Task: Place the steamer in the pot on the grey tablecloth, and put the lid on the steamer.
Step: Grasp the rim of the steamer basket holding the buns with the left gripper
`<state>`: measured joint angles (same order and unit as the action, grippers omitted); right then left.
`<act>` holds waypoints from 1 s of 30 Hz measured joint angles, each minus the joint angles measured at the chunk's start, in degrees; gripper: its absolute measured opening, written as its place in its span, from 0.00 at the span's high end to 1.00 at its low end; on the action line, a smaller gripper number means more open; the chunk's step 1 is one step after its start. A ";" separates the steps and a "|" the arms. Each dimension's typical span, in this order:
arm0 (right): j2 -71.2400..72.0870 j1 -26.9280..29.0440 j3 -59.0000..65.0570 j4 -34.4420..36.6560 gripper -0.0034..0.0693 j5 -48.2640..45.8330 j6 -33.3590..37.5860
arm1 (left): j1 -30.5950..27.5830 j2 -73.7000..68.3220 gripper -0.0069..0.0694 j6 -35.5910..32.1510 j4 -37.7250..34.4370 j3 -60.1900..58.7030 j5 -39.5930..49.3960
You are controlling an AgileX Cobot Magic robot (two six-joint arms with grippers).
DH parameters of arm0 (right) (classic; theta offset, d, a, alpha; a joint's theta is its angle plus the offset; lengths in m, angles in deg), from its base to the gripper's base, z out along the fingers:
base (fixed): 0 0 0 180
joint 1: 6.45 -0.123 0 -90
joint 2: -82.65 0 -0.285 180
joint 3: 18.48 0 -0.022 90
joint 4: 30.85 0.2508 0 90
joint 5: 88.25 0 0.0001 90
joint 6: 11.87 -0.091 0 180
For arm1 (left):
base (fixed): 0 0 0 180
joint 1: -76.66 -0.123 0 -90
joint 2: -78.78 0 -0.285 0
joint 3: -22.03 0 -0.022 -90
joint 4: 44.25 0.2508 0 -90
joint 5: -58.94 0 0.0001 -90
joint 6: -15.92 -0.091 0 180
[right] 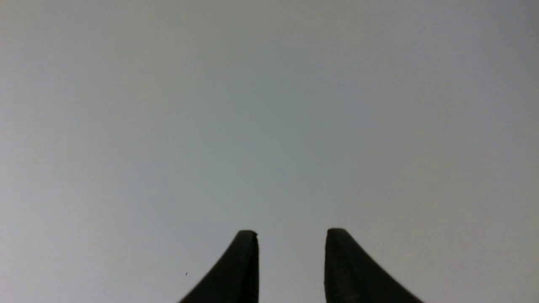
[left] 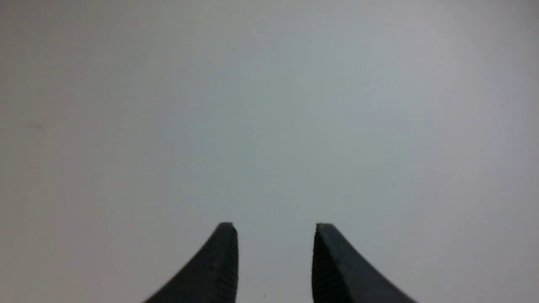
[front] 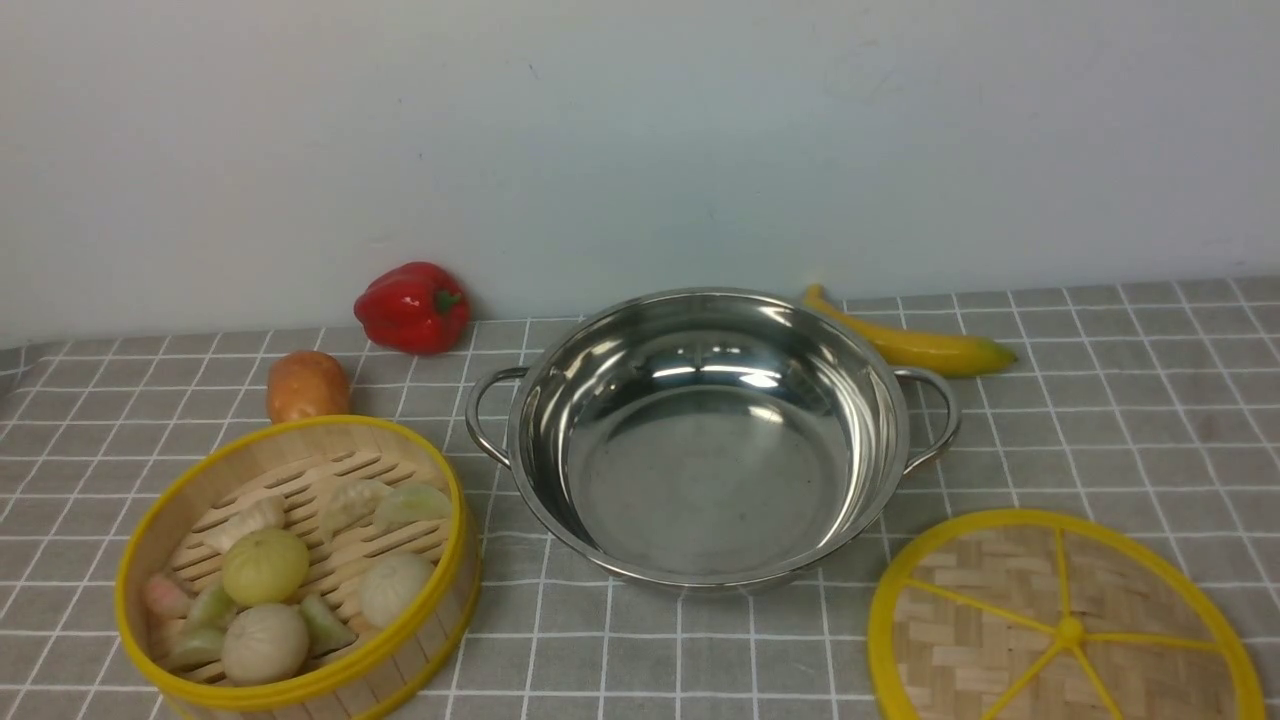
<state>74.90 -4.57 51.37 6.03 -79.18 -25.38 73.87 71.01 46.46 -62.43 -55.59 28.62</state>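
Pot [front: 710,480] in the front view, only pale wall [left: 269,105] in both wrist views.

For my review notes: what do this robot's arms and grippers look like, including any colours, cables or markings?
The left gripper and right gripper each show two dark, nearly black fingers, tapering to narrow, blunt tips. They are blurred, and no markings can be made out on them. The arms themselves and any cables are out of view.
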 joint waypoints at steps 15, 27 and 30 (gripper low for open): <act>-20.71 0.00 -28.76 -23.56 0.62 -35.57 0.30 | 0.00 -20.32 0.59 -1.72 32.33 28.74 49.62; -42.05 0.00 -34.35 -20.39 0.62 -62.19 9.36 | 0.00 -53.73 0.59 -6.95 32.97 46.03 79.92; -44.13 0.00 -34.35 -17.90 0.62 -64.97 13.51 | 0.00 -65.14 0.59 -9.63 33.03 50.18 82.65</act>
<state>30.77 -4.57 17.02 -11.87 -144.15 -11.87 73.87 5.87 36.82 -29.40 -5.41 111.28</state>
